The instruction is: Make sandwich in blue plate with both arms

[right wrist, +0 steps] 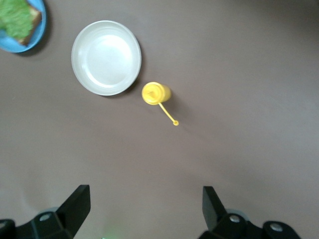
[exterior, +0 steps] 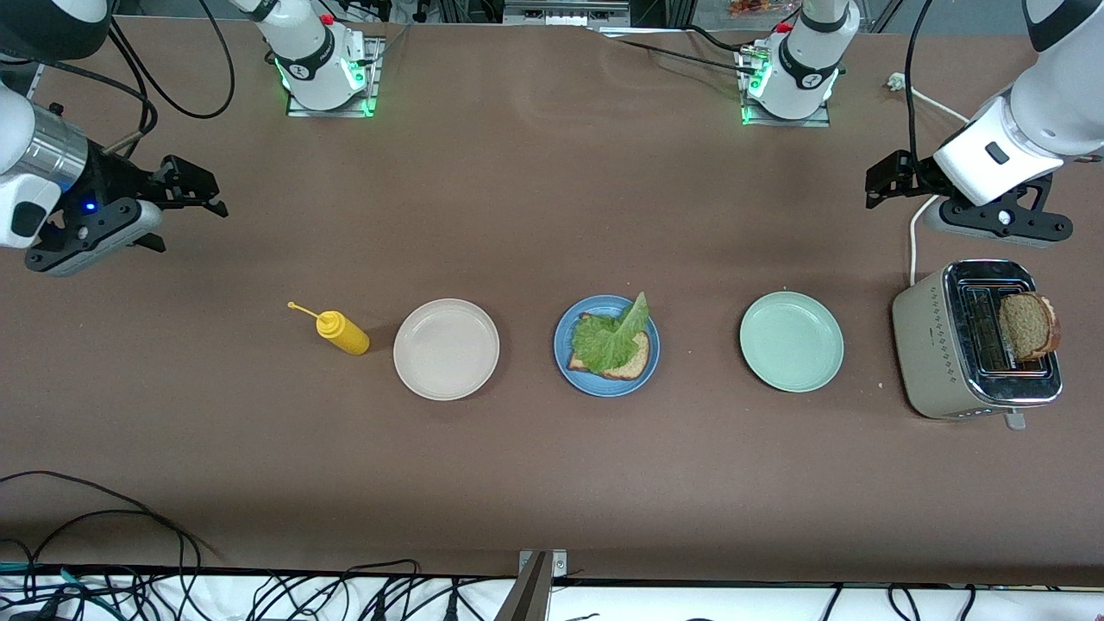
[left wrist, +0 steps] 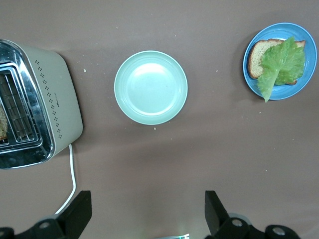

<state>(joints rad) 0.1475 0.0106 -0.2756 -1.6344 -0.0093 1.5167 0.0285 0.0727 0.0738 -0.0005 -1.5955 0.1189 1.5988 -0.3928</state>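
The right gripper (exterior: pixel 194 194), its jaws spread and holding nothing, is held over the table (exterior: pixel 535 483) at the right arm's end. A yellow squeeze bottle (exterior: pixel 343 333) is stood beside an off-white plate (exterior: pixel 446 348). The blue plate (exterior: pixel 605 385) is set midway along the table; one bread slice (exterior: pixel 634 364) is laid in it, covered by a lettuce leaf (exterior: pixel 614 336). A mint-green plate (exterior: pixel 791 341) follows, then a toaster (exterior: pixel 936 345) with a second slice (exterior: pixel 1026 326) standing in its slot. The left gripper (exterior: pixel 887 181), jaws spread and empty, is held over the table's left-arm end.
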